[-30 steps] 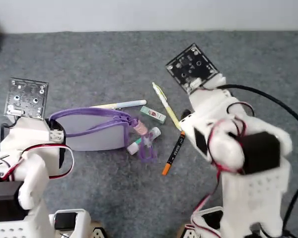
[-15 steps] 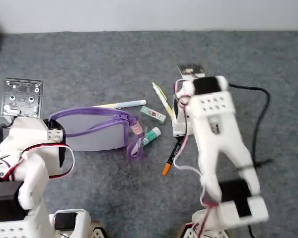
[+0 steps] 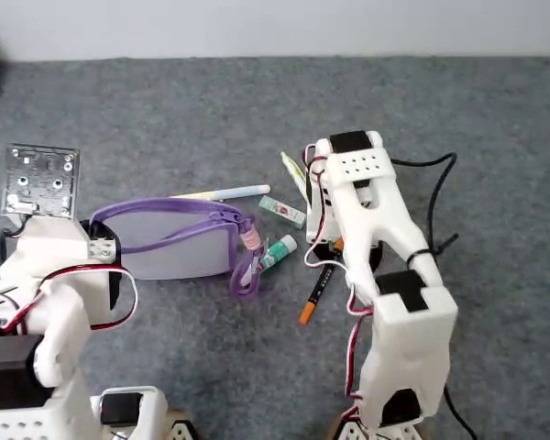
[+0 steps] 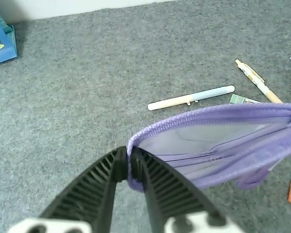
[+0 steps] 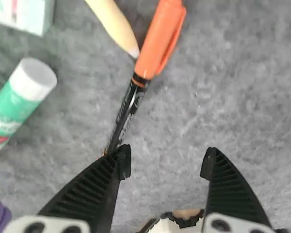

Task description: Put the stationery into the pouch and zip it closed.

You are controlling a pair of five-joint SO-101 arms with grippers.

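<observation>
**Clerk:** Entry one, obscured items?

**Checker:** From above, your right arm [image 3: 376, 229] covers the near end of the yellow pen [image 3: 293, 174] and the cap end of the marker [image 3: 313, 291]. The pouch [image 4: 223, 141] is cut off at the edge of your left wrist view.

**Clerk:** Entry two, pincers?

**Checker:** Left pincer [image 4: 130, 170]: clenched on the pouch's zip edge at one end, with the pouch mouth gaping. The pouch is held up off the counter [image 3: 165, 110] to the right of your left arm. Right pincer [image 5: 162, 162]: released, jaws wide apart over the counter. One fingertip [image 5: 120, 158] is at the marker's black barrel; I cannot tell whether it touches.

**Clerk:** Entry three, loose stock?

**Checker:** Pastel pen [image 3: 222, 193]: just beyond the pouch. Eraser [image 3: 283, 211] and glue stick [image 3: 277, 252]: near the pouch end away from your left pincer.

**Clerk:** Entry four, writing?

**Checker:** Print on the marker barrel and glue stick label, too small to read.
</observation>
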